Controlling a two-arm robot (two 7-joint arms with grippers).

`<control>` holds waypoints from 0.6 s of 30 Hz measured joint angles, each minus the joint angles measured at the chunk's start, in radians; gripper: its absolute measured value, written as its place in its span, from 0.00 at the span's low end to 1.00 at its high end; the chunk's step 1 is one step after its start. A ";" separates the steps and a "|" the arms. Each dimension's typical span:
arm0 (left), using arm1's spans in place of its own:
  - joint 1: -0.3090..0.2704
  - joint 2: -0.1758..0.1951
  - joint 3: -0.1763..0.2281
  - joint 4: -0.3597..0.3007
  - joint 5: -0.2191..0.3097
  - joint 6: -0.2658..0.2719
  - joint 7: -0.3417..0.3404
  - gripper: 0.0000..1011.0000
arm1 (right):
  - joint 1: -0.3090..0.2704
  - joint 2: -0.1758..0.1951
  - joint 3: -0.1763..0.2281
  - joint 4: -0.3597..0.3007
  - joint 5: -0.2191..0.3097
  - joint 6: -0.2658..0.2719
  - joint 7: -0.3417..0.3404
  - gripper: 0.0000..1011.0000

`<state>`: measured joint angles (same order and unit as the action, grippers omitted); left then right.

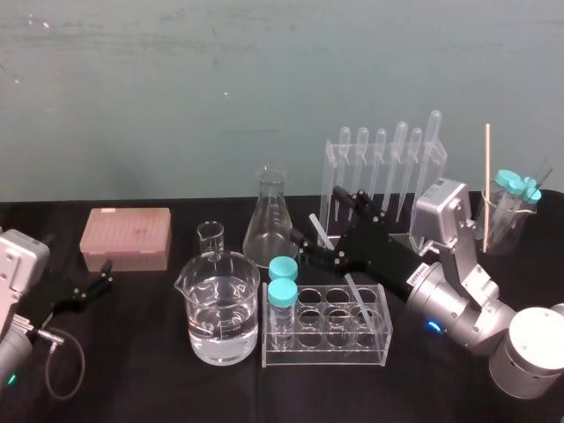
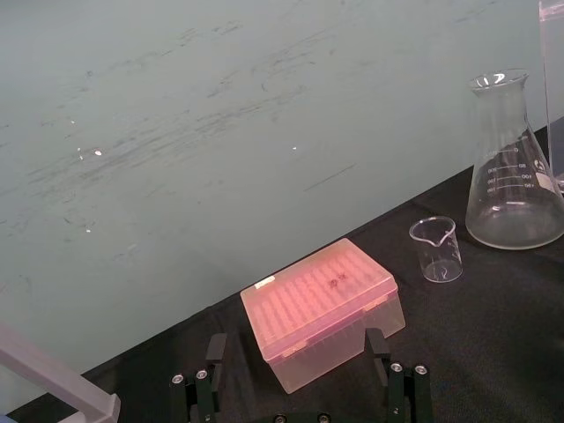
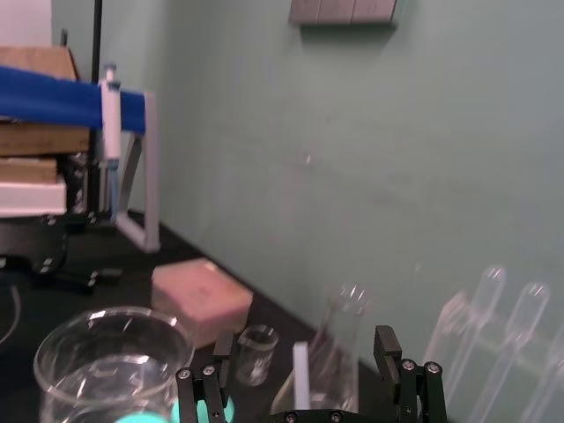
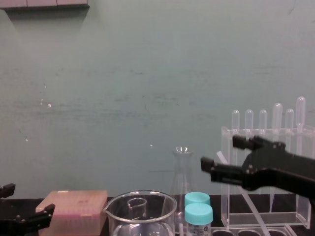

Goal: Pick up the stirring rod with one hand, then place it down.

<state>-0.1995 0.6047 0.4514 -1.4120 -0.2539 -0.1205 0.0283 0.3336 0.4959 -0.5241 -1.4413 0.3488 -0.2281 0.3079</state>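
The stirring rod (image 1: 356,292) is a thin whitish stick leaning in the clear rack (image 1: 326,348). Its foot sits in a rack hole and its top slants up toward the flask. My right gripper (image 1: 321,220) hovers over the rack's back edge, open, with one finger on each side of the rod's upper end. In the right wrist view the rod tip (image 3: 300,379) stands midway between the spread fingers (image 3: 404,374), touching neither. From the chest view the right gripper (image 4: 220,152) brackets the rod (image 4: 249,201) from the side. My left gripper (image 1: 91,286) rests open at the table's left.
A water-filled beaker (image 1: 220,308) stands left of the rack. Two blue-capped tubes (image 1: 282,295) sit in the rack's left end. Behind are a flask (image 1: 266,220), a small beaker (image 1: 211,238), a pink tip box (image 1: 126,238) and a pipette stand (image 1: 383,176). A beaker of tubes (image 1: 511,211) stands far right.
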 joint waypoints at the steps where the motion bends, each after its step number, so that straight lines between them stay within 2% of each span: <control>1: 0.000 0.000 0.000 0.000 0.000 0.000 0.000 0.99 | 0.002 -0.001 -0.001 0.003 0.011 0.029 0.014 0.99; 4: 0.000 0.000 0.000 0.000 0.000 0.000 0.000 0.99 | 0.004 -0.005 0.001 0.010 0.036 0.083 0.037 0.99; 9: 0.000 0.000 0.000 0.000 0.000 0.000 0.000 0.99 | 0.002 -0.013 0.012 0.020 0.052 0.142 0.052 0.99; 18: 0.000 0.000 0.000 0.000 0.000 0.000 0.000 0.99 | -0.005 -0.023 0.028 0.028 0.046 0.174 0.054 0.99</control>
<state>-0.1995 0.6047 0.4514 -1.4120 -0.2539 -0.1205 0.0283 0.3290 0.4732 -0.4961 -1.4131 0.3946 -0.0546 0.3619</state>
